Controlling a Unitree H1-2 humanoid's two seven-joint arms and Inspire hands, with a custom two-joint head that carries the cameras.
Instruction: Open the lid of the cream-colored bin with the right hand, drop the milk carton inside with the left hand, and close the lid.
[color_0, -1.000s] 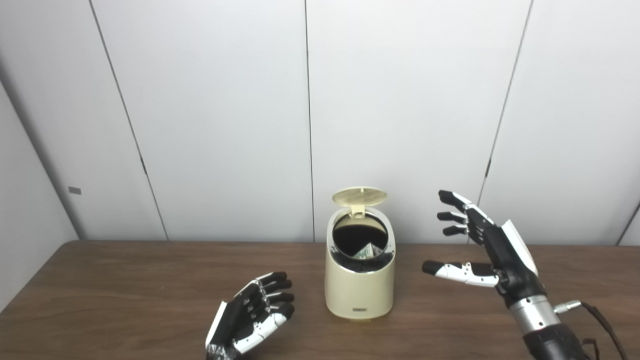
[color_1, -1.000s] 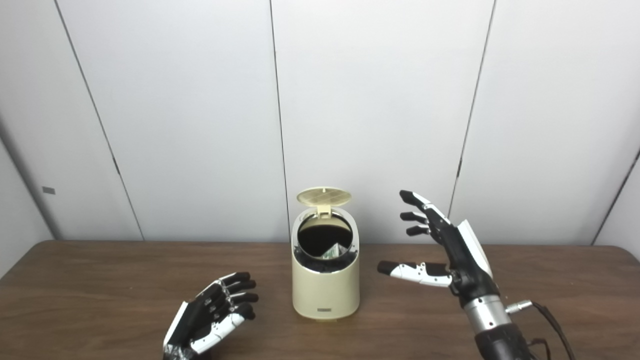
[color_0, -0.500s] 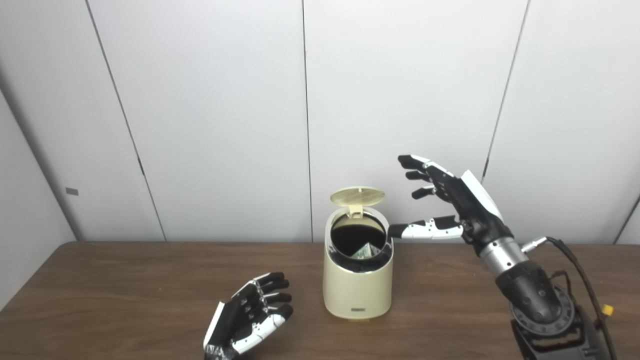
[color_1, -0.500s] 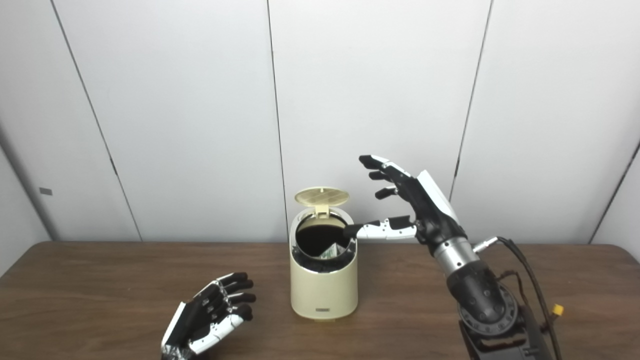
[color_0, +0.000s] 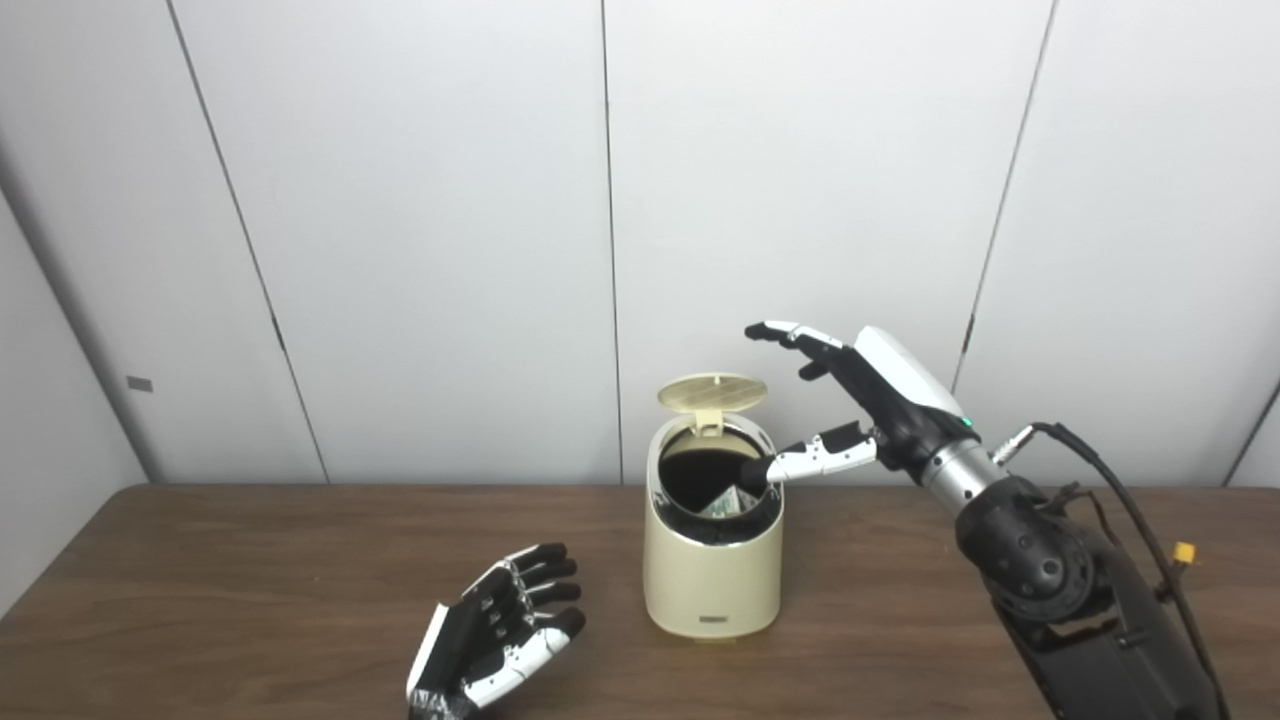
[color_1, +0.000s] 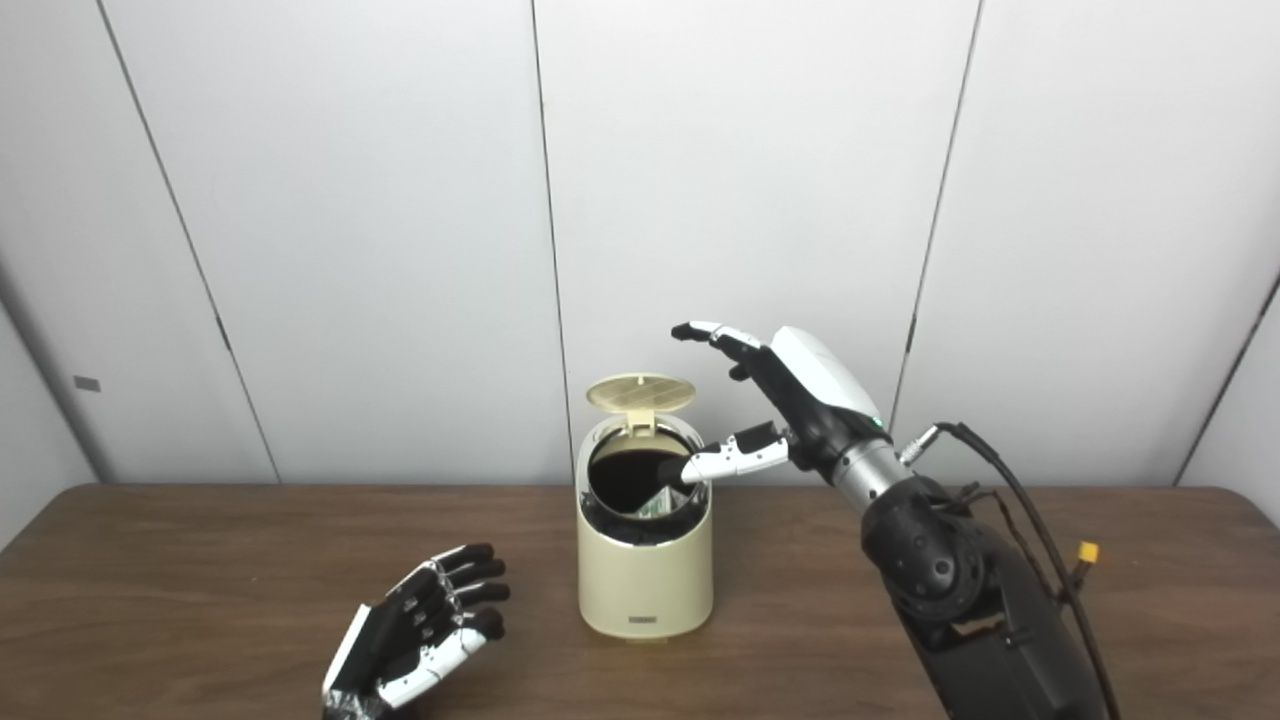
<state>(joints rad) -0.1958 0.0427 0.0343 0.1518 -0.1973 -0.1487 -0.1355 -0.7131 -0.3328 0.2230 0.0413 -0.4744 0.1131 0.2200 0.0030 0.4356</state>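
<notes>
Standing cream bin (color_0: 712, 580), lid (color_0: 712, 391) up, carton (color_0: 728, 502) inside, right hand (color_0: 868, 393) spread empty

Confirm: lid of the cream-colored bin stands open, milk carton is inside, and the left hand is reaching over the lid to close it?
Not quite. In the left eye view the right hand reaches over the lid; the left hand rests open on the brown wooden table. The rest holds.

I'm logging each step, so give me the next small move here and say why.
Probably bring the right hand down onto the raised lid and press it shut. The bin stands open, the milk carton already lies inside, the left hand rests open on the table, and the right hand's fingers hover just above the lid.
</notes>
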